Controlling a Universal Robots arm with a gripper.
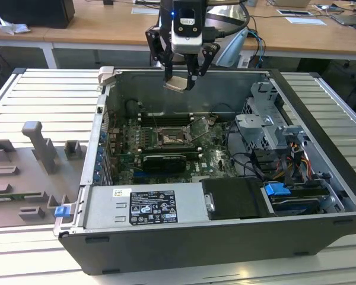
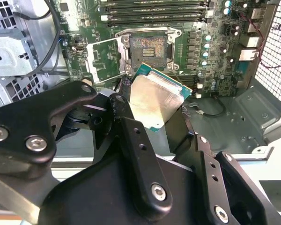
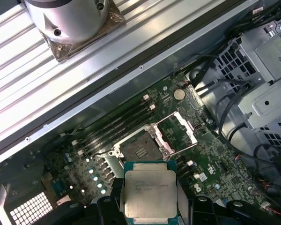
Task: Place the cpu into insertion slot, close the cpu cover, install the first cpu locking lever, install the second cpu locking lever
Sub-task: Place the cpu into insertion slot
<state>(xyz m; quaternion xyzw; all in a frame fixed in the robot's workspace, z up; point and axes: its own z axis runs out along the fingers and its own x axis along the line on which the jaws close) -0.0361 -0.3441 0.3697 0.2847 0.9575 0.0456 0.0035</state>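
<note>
Holding cpu (image 3: 147, 192) — hand (image 1: 180, 79) above insertion slot (image 3: 139, 151) | both wrist views: cpu cover (image 3: 188, 127) open

There is one flat, square, silver-grey cpu (image 3: 150, 194) and one black metal gripper (image 1: 180, 77). On the green board I count one square insertion slot with a silver rim (image 3: 140, 149), one thin silver cpu cover (image 3: 188, 127) and one round silver coin battery (image 3: 179, 93). There is one open dark grey computer case (image 1: 166, 252), with one silver box with a white label (image 1: 101, 208) in it.
</note>
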